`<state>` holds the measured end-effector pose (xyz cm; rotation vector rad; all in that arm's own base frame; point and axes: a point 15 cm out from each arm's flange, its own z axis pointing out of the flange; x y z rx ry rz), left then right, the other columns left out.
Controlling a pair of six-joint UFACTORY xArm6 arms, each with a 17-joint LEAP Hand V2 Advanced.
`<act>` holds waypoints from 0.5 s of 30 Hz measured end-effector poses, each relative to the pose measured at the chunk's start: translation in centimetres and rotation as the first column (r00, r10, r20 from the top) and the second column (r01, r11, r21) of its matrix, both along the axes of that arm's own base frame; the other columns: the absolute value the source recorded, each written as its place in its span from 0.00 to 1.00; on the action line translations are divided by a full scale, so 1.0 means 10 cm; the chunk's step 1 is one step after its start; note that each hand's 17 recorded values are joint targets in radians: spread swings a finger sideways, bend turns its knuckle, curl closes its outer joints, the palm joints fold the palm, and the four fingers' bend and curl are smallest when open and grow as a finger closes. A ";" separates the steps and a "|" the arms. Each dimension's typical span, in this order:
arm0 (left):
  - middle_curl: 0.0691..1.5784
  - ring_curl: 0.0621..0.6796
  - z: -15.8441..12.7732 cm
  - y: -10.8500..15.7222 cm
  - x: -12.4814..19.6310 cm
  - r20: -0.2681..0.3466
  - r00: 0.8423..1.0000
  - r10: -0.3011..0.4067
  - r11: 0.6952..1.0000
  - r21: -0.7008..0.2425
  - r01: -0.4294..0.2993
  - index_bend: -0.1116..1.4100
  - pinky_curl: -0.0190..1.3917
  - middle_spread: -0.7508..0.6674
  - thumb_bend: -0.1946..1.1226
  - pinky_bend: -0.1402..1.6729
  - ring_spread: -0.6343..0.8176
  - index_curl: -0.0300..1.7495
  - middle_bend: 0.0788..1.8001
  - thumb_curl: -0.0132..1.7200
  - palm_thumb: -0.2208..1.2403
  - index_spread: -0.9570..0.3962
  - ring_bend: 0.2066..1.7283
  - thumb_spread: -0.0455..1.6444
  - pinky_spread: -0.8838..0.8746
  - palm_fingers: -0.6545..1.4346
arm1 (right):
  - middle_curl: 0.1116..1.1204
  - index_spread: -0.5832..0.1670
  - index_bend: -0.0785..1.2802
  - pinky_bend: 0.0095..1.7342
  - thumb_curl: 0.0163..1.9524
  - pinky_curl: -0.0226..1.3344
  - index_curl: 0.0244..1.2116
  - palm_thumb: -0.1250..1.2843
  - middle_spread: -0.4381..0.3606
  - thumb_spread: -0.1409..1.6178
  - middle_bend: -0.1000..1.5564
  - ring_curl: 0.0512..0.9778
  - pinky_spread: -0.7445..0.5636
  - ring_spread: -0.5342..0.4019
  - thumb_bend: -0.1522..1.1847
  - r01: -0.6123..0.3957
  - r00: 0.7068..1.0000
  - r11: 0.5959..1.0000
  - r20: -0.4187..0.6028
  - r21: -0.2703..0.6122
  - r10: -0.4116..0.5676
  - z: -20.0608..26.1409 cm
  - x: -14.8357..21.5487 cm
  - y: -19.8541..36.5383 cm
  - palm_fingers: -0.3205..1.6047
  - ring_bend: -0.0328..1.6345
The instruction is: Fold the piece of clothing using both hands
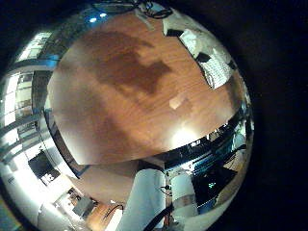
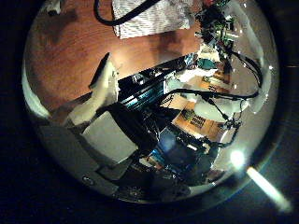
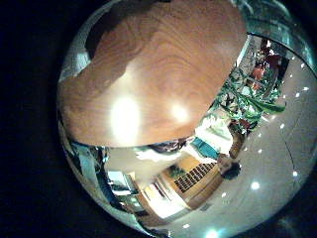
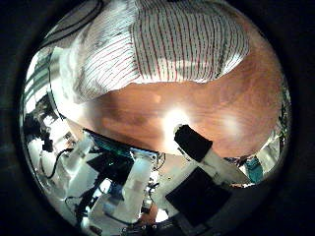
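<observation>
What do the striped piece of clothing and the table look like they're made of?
The striped piece of clothing looks like soft woven or knit fabric: pale with fine dark stripes that bend over soft folds. The table looks like wood or wood-look laminate: a brown grain pattern, and a smooth glossy finish that mirrors bright spots of light.

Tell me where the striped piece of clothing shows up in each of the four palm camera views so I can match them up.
Left little finger side palm view: only a small part of the striped clothing, lying on the wooden table.
Left thumb side palm view: a strip of it on the table.
Right little finger side palm view: not in it.
Right thumb side palm view: it fills much of the view, close to that palm.
Shared landmark: the wooden table.
</observation>
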<state>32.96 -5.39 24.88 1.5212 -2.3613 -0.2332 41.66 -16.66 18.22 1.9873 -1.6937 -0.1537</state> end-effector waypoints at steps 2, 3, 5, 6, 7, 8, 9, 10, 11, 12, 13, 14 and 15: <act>0.27 0.25 0.01 -0.05 0.00 0.004 1.000 -0.011 1.000 -0.002 0.011 0.22 0.28 0.49 0.14 0.18 0.44 0.35 0.07 0.24 0.53 0.52 0.27 0.73 0.57 0.51 | 0.25 0.27 0.17 0.21 0.21 0.23 0.22 0.54 0.41 0.67 0.18 0.20 0.83 0.59 0.10 0.010 1.000 1.000 -0.007 -0.002 -0.010 -0.04 -0.02 -0.02 0.27 0.26; 0.27 0.25 0.01 -0.06 0.01 0.004 1.000 -0.011 1.000 -0.002 0.011 0.22 0.28 0.49 0.14 0.18 0.44 0.35 0.07 0.24 0.53 0.52 0.27 0.73 0.57 0.51 | 0.25 0.27 0.17 0.21 0.21 0.23 0.22 0.54 0.41 0.67 0.18 0.20 0.83 0.59 0.10 0.015 1.000 1.000 -0.006 -0.003 -0.015 -0.05 -0.02 -0.03 0.28 0.26; 0.27 0.25 0.01 -0.09 0.02 0.006 1.000 -0.011 1.000 -0.001 0.011 0.22 0.28 0.49 0.14 0.18 0.44 0.35 0.07 0.24 0.53 0.52 0.27 0.73 0.57 0.51 | 0.25 0.27 0.17 0.22 0.20 0.23 0.21 0.55 0.41 0.67 0.18 0.20 0.83 0.58 0.10 0.012 1.000 1.000 -0.001 -0.001 -0.012 -0.11 0.02 -0.03 0.29 0.27; 0.26 0.25 0.02 -0.10 0.02 0.008 1.000 -0.013 1.000 0.000 0.013 0.22 0.28 0.49 0.14 0.18 0.44 0.35 0.07 0.24 0.53 0.52 0.27 0.73 0.57 0.51 | 0.25 0.27 0.16 0.22 0.20 0.23 0.21 0.55 0.42 0.67 0.19 0.21 0.83 0.57 0.10 0.013 1.000 1.000 0.005 -0.002 -0.013 -0.13 0.04 -0.03 0.30 0.28; 0.26 0.24 0.01 -0.11 0.02 0.006 1.000 -0.013 1.000 0.000 0.013 0.22 0.28 0.49 0.14 0.18 0.45 0.35 0.07 0.24 0.53 0.52 0.27 0.73 0.57 0.51 | 0.25 0.27 0.16 0.23 0.20 0.23 0.21 0.55 0.42 0.67 0.18 0.21 0.83 0.56 0.10 0.017 1.000 1.000 0.012 -0.003 -0.017 -0.17 0.06 -0.04 0.30 0.29; 0.26 0.24 0.01 -0.11 0.02 0.005 1.000 -0.013 1.000 0.002 0.013 0.22 0.28 0.49 0.14 0.18 0.45 0.35 0.07 0.24 0.53 0.52 0.27 0.73 0.57 0.51 | 0.25 0.28 0.16 0.24 0.20 0.23 0.20 0.55 0.43 0.67 0.18 0.22 0.83 0.56 0.10 0.020 1.000 1.000 0.011 -0.004 -0.020 -0.19 0.06 -0.04 0.31 0.30; 0.26 0.24 0.01 -0.11 0.02 0.005 1.000 -0.014 1.000 0.002 0.014 0.22 0.28 0.49 0.14 0.18 0.45 0.35 0.07 0.24 0.53 0.52 0.27 0.73 0.57 0.51 | 0.25 0.28 0.16 0.25 0.20 0.24 0.20 0.55 0.44 0.67 0.18 0.22 0.83 0.55 0.10 0.021 1.000 1.000 0.009 -0.004 -0.021 -0.20 0.06 -0.04 0.32 0.32; 0.26 0.24 0.00 -0.11 0.02 0.003 1.000 -0.013 1.000 0.001 0.013 0.22 0.28 0.49 0.14 0.18 0.45 0.35 0.07 0.24 0.53 0.52 0.27 0.73 0.57 0.51 | 0.25 0.28 0.15 0.26 0.20 0.24 0.20 0.55 0.44 0.67 0.17 0.23 0.83 0.53 0.10 0.020 1.000 1.000 0.008 -0.004 -0.020 -0.21 0.07 -0.04 0.33 0.34; 0.26 0.24 0.00 -0.11 0.02 0.002 1.000 -0.013 1.000 0.001 0.013 0.22 0.28 0.49 0.14 0.18 0.45 0.35 0.07 0.24 0.53 0.52 0.27 0.73 0.57 0.51 | 0.25 0.28 0.16 0.27 0.20 0.24 0.19 0.56 0.44 0.67 0.18 0.23 0.82 0.51 0.10 0.019 1.000 1.000 0.002 -0.004 -0.019 -0.24 0.07 -0.03 0.34 0.35; 0.26 0.24 -0.01 -0.11 0.02 0.000 1.000 -0.014 1.000 0.001 0.014 0.22 0.28 0.49 0.14 0.18 0.45 0.35 0.07 0.24 0.53 0.52 0.27 0.73 0.57 0.51 | 0.25 0.28 0.15 0.28 0.20 0.24 0.19 0.56 0.44 0.67 0.18 0.24 0.80 0.49 0.10 0.017 1.000 1.000 -0.002 -0.005 -0.017 -0.26 0.08 -0.01 0.36 0.37; 0.26 0.24 0.00 -0.11 0.02 0.002 1.000 -0.014 1.000 0.001 0.014 0.22 0.28 0.49 0.14 0.18 0.44 0.35 0.07 0.24 0.53 0.52 0.27 0.73 0.57 0.51 | 0.25 0.29 0.16 0.29 0.21 0.24 0.19 0.57 0.43 0.67 0.19 0.25 0.78 0.46 0.10 0.016 1.000 1.000 -0.004 -0.007 -0.016 -0.27 0.08 0.01 0.40 0.40; 0.26 0.24 0.00 -0.11 0.03 0.002 1.000 -0.014 1.000 0.001 0.014 0.22 0.28 0.49 0.14 0.18 0.44 0.35 0.07 0.24 0.53 0.52 0.27 0.73 0.57 0.51 | 0.26 0.29 0.17 0.29 0.21 0.24 0.19 0.58 0.42 0.67 0.20 0.26 0.75 0.43 0.10 0.014 1.000 1.000 -0.005 -0.011 -0.014 -0.27 0.08 0.01 0.42 0.42; 0.26 0.24 0.00 -0.12 0.03 0.003 1.000 -0.014 1.000 -0.001 0.014 0.22 0.28 0.49 0.14 0.18 0.44 0.35 0.07 0.24 0.53 0.52 0.27 0.73 0.57 0.51 | 0.26 0.28 0.18 0.30 0.21 0.24 0.19 0.59 0.40 0.67 0.20 0.27 0.72 0.40 0.10 0.008 1.000 1.000 -0.006 -0.016 -0.008 -0.26 0.09 0.01 0.45 0.45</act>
